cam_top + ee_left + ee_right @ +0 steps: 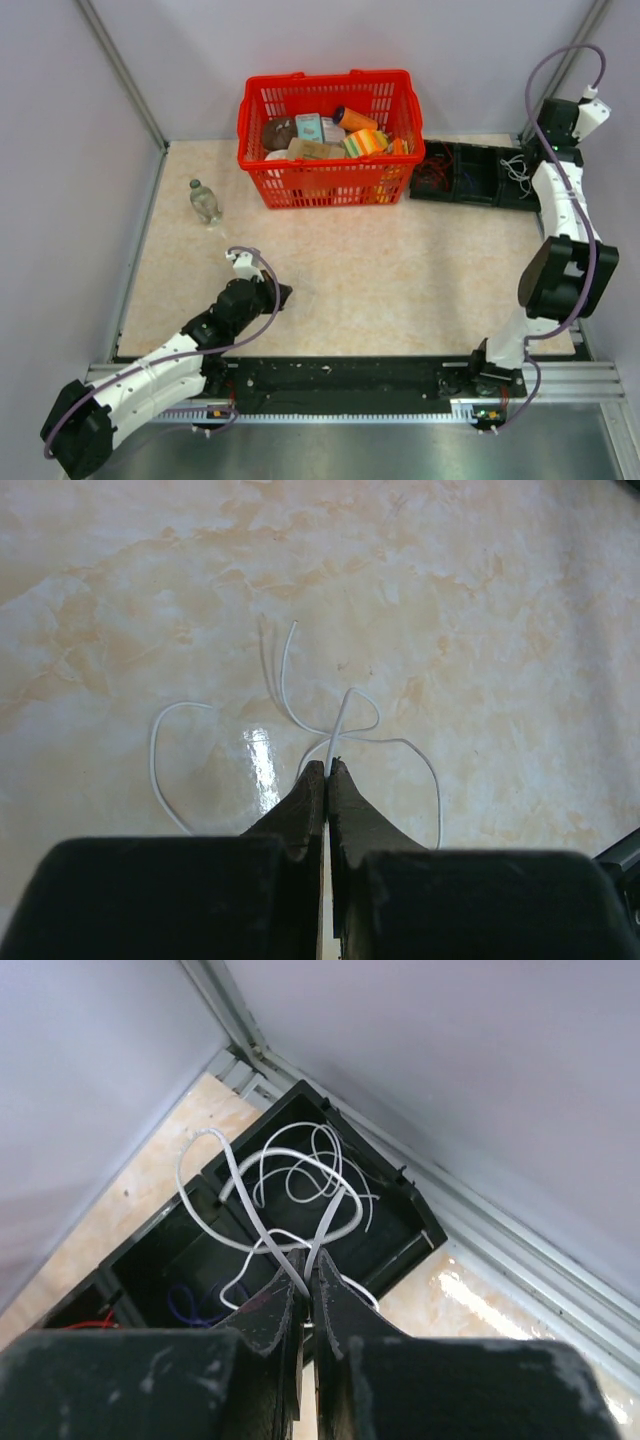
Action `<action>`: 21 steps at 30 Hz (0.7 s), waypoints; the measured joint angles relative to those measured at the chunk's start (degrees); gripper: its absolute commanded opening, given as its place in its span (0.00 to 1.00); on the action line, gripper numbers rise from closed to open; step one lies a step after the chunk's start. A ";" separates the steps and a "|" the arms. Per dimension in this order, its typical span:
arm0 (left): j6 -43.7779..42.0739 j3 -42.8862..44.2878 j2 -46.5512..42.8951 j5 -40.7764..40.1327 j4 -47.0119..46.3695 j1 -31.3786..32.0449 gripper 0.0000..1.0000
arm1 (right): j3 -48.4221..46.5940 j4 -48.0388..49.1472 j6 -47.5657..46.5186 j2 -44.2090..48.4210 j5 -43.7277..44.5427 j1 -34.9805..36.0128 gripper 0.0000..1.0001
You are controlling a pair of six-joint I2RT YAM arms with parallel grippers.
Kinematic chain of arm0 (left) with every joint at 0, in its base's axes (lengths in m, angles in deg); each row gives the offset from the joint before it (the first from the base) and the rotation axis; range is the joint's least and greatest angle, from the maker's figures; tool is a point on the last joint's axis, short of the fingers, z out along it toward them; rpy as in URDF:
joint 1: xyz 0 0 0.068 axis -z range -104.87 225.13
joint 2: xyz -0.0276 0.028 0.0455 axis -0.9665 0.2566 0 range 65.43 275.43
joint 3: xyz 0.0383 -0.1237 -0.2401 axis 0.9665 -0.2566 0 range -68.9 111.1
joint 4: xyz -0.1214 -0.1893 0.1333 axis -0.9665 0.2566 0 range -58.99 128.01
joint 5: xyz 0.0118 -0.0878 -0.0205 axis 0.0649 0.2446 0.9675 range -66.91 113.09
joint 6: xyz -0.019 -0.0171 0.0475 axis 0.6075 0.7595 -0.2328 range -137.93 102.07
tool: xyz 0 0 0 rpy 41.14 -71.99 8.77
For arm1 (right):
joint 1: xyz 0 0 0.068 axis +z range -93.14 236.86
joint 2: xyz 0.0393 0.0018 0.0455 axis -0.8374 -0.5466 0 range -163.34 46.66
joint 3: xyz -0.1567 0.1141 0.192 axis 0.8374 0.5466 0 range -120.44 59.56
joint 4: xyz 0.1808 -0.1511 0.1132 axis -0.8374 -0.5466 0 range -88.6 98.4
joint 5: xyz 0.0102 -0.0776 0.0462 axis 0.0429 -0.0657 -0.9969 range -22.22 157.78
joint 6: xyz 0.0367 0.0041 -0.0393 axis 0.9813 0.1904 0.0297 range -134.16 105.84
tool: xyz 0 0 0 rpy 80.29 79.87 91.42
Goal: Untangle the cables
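Observation:
The cables lie in two places. A thin white cable (337, 725) spreads in loose loops on the marble-patterned table, and my left gripper (328, 765) is shut on it near where its strands cross. From above, that gripper (283, 293) sits low over the table's near left. My right gripper (308, 1258) is shut on looped white cables (236, 1176) that hang over the black tray (390, 1230). In the top view this gripper (533, 150) is at the far right corner, above white cables (515, 170) in the tray (470, 175).
A red basket (320, 80) full of packages stands at the back centre. A small clear bottle (204, 202) stands on the left. Reddish wires (430, 175) fill the tray's left compartment and a blue wire (195, 1310) lies in another. Grey walls close in on the sides and the back.

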 measured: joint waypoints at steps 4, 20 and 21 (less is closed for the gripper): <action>0.00 0.00 0.00 0.15 -0.09 0.02 0.00 | -3.63 2.29 -3.91 -6.03 3.08 -0.17 0.00; -0.04 0.00 1.44 0.33 -0.50 0.00 0.00 | -19.15 0.76 -17.35 -29.00 3.76 -1.05 0.08; -0.07 0.00 1.51 0.35 -0.52 0.02 0.00 | -23.15 -1.49 -17.31 -31.85 3.26 -1.05 0.13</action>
